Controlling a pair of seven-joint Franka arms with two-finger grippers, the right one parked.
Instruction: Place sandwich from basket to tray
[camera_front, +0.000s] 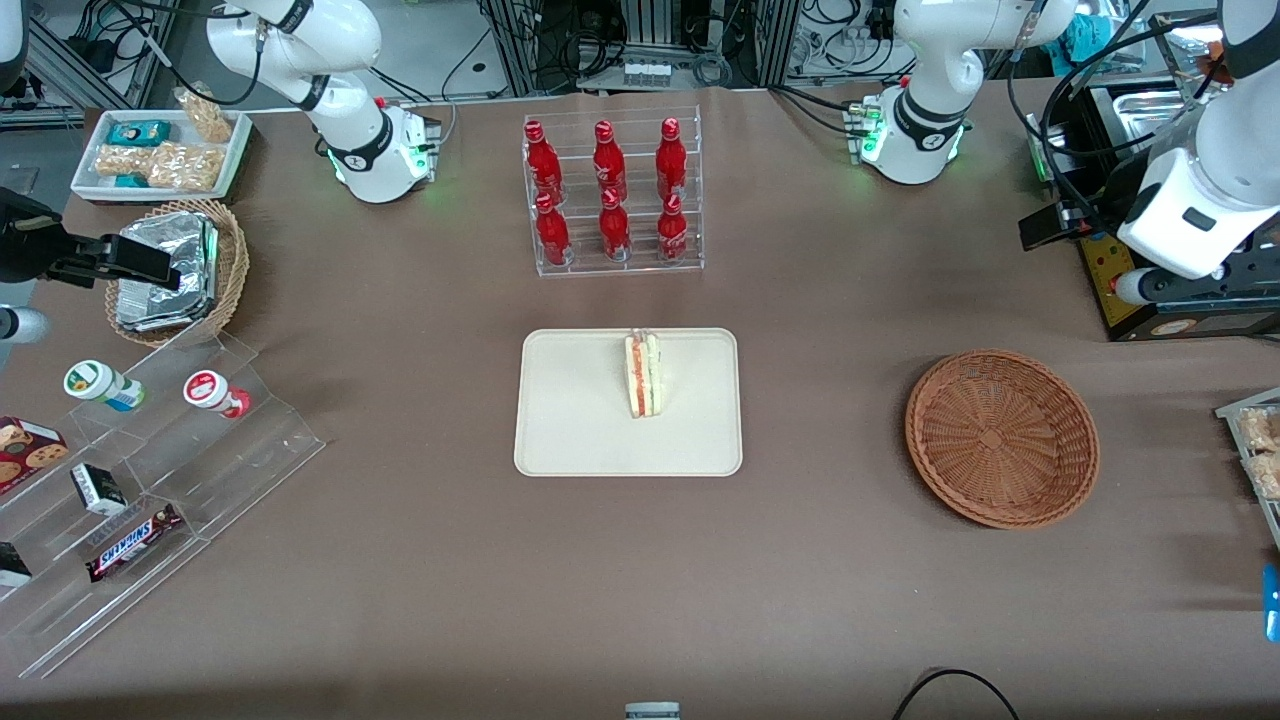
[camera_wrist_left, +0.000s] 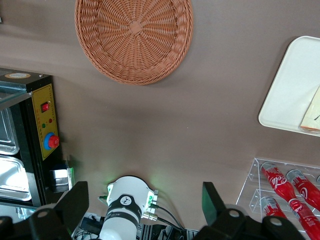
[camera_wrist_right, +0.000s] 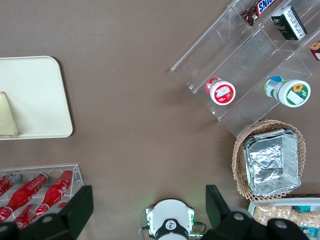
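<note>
Nearest the front camera, toward the parked arm's end of the table, a Snickers bar (camera_front: 133, 541) lies on a clear stepped display stand (camera_front: 200, 480), with a cookie box (camera_front: 25, 450) and two lidded cups (camera_front: 215, 392) on the steps above. Farther in, the cream tray (camera_front: 570, 410) holds the sandwich (camera_front: 643, 374), standing on edge with its red-orange and green layers showing. The reddish-brown wicker basket (camera_front: 1003, 437) sits well apart from the tray, toward the working arm's end. Farther still, six red Coca-Cola bottles (camera_front: 607, 190) fill a clear rack. The gripper (camera_wrist_left: 142, 205) hangs raised above the table, fingers (camera_wrist_left: 75, 202) spread wide apart, pinching nothing.
</note>
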